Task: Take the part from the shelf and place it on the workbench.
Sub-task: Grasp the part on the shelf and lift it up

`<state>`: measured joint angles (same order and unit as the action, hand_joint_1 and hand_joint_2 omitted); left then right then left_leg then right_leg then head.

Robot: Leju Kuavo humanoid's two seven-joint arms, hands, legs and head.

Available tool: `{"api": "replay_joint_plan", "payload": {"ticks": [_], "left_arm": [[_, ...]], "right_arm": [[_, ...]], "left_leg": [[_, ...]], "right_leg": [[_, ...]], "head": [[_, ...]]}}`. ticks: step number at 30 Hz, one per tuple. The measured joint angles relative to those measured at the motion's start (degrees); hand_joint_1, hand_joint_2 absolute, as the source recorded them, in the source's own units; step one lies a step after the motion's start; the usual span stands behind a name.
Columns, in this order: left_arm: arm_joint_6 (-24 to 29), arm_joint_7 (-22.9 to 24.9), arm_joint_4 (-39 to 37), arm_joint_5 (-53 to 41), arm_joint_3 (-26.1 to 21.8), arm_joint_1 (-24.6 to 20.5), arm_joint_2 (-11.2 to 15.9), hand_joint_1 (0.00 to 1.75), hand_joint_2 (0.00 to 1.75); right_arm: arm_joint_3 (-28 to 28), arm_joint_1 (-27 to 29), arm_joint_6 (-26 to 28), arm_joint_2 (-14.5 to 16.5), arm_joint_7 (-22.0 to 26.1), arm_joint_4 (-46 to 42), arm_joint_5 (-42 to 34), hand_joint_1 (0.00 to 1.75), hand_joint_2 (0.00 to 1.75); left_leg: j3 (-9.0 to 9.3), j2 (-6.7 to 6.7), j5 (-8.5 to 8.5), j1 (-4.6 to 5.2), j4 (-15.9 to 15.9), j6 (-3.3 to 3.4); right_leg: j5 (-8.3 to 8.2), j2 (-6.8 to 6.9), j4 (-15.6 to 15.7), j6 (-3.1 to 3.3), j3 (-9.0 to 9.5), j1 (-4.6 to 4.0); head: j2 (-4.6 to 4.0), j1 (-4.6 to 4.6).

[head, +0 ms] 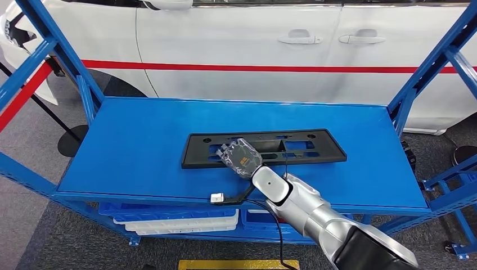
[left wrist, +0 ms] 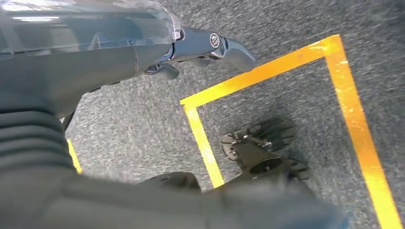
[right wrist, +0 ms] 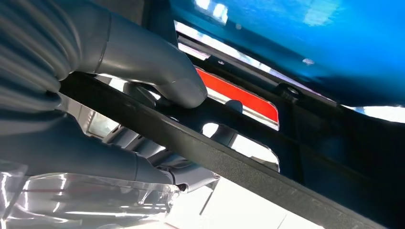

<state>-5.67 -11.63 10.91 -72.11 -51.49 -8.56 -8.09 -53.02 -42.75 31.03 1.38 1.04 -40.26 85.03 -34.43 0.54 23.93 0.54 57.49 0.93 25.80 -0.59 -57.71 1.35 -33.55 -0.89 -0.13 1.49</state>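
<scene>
Right hand (head: 241, 158) is gripping the black part (head: 315, 147), thumb (right wrist: 157, 71) pressing its near rail; part is held up off the blue shelf (head: 140, 152); carrying to the workbench is remaining.

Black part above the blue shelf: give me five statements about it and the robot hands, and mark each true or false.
1. The black part is held up off the blue shelf. True.
2. The right robot hand grips the part's near edge. True.
3. The left robot hand holds the part's other end. False; it hangs over grey floor with yellow tape.
4. A white car stands behind the shelf. True.
5. The part is bright red. False; it is black.
</scene>
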Motion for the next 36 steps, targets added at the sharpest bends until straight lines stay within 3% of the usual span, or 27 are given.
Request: {"api": "replay_joint_plan", "payload": {"ticks": [11,20,28,36], "left_arm": [[-0.55,-7.66,0.04,1.50,0.05,-0.17,0.03,0.00,1.75],[-2.84,-6.95,0.04,1.91,0.06,-0.73,0.06,0.00,1.75],[-4.06,-6.85,0.04,2.32,0.11,-1.00,-0.02,0.00,1.75],[-3.78,-6.46,0.04,2.90,0.63,-1.03,-0.19,0.00,1.75]], "right_arm": [[2.84,4.30,0.16,-0.47,-0.28,-5.04,1.62,1.75,1.75],[4.12,7.05,1.38,-0.68,-1.69,-8.62,3.47,1.75,1.75],[5.54,9.16,2.48,-1.21,0.31,-12.31,2.99,1.75,1.75],[7.38,11.19,-1.40,-2.00,5.18,-17.61,-7.74,1.75,1.75]], "left_leg": [[0.00,0.00,0.02,0.00,0.00,-0.02],[-0.01,0.00,0.02,0.00,0.00,-0.02],[-0.01,0.00,0.04,0.00,0.00,-0.03],[-0.01,0.00,0.05,0.00,0.00,-0.03]], "right_leg": [[0.00,0.00,0.00,0.00,-0.01,0.00],[0.00,0.00,0.00,0.00,-0.01,0.00],[0.01,-0.01,0.00,0.00,-0.02,0.00],[0.01,-0.01,0.00,-0.01,-0.02,0.00]], "head": [[0.00,0.00],[0.00,0.00],[0.00,0.00],[0.00,0.00]]}}
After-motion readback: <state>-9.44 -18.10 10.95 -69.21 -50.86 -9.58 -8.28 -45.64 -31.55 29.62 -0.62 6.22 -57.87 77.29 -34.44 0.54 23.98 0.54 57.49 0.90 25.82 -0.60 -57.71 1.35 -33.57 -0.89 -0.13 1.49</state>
